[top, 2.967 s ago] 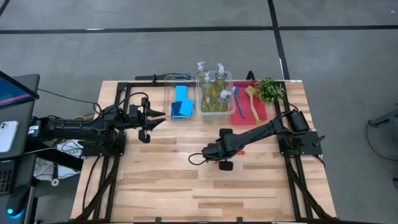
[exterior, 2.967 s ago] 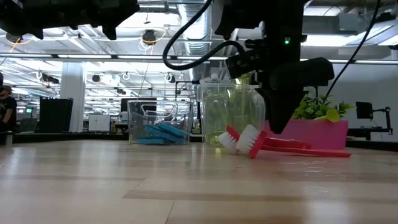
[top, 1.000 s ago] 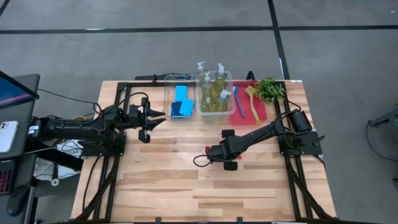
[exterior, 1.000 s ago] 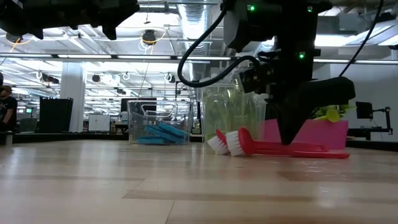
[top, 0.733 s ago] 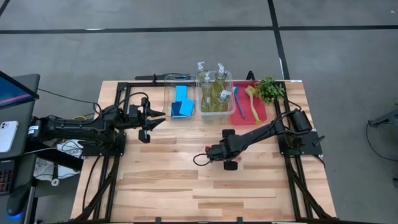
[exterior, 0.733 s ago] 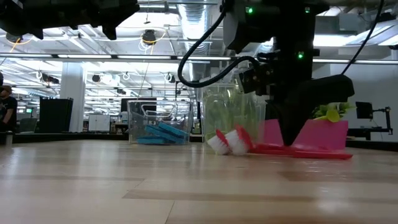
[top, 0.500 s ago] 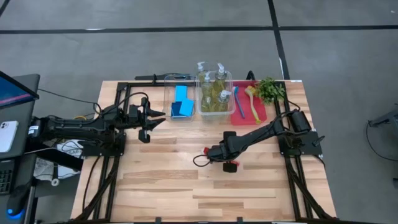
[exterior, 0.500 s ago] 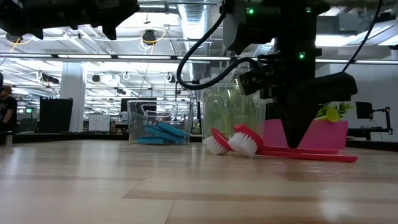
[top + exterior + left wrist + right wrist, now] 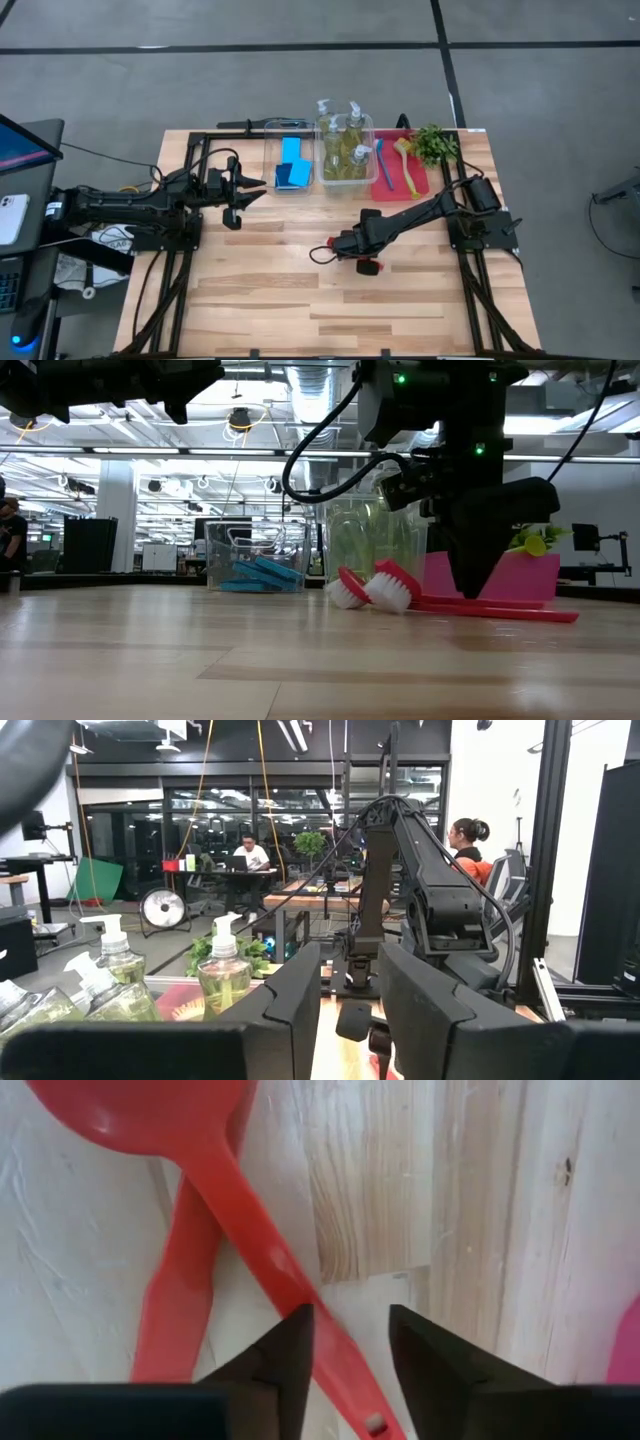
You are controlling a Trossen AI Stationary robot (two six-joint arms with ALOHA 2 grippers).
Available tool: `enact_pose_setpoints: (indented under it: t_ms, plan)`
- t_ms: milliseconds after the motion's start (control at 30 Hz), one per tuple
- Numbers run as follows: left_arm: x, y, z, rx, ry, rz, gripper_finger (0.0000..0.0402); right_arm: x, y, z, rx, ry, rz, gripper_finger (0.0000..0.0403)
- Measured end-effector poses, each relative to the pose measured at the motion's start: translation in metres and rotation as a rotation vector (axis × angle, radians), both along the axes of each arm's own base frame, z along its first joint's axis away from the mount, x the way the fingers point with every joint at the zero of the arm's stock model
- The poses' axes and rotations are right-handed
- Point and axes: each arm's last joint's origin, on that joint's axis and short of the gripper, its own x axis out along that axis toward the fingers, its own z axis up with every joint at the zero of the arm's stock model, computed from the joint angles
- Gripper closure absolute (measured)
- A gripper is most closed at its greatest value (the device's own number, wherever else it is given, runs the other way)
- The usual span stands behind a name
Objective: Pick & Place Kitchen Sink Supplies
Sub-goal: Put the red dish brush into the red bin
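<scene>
Mid-table: two red brushes (image 9: 400, 592) lying crossed on the wood, heads touching. Right gripper (image 9: 345, 1345) directly above one handle, fingers parted, gripping nothing. Left gripper (image 9: 243, 189) waits beside the sponge bin (image 9: 290, 162), fingers apart, empty.

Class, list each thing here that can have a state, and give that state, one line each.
left gripper: open, empty, beside the sponge bin.
right gripper: open, low over the red brushes.
red brushes: two, lying crossed on the table.
blue sponges: inside the sponge bin.
pump bottles: upright in the bottle bin.
blue brush, yellow-green brush: lying in the red tray.
</scene>
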Motion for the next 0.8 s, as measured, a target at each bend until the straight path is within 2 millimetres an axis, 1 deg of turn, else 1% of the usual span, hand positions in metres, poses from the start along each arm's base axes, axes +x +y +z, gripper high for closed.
enact_pose_setpoints:
  t_ms: [167, 333, 567, 667, 800]
  plan:
    - [0.0, 0.0, 0.0, 0.0, 0.0, 0.0, 0.0297, -0.001, 0.002, 0.0, 0.002, 0.006, 0.0, 0.0239]
    - [0.0, 0.0, 0.0, 0.0, 0.0, 0.0, 0.0297, -0.007, 0.005, 0.0, -0.007, 0.058, 0.003, 0.022]
    - [0.0, 0.0, 0.0, 0.0, 0.0, 0.0, 0.0297, -0.01, 0.008, 0.0, -0.012, 0.082, 0.003, 0.0222]
    - [0.0, 0.0, 0.0, 0.0, 0.0, 0.0, 0.0297, -0.012, 0.008, 0.004, -0.019, 0.118, -0.008, 0.0229]
    - [0.0, 0.0, 0.0, 0.0, 0.0, 0.0, 0.0297, -0.009, 0.011, 0.011, -0.015, 0.106, -0.008, 0.0235]
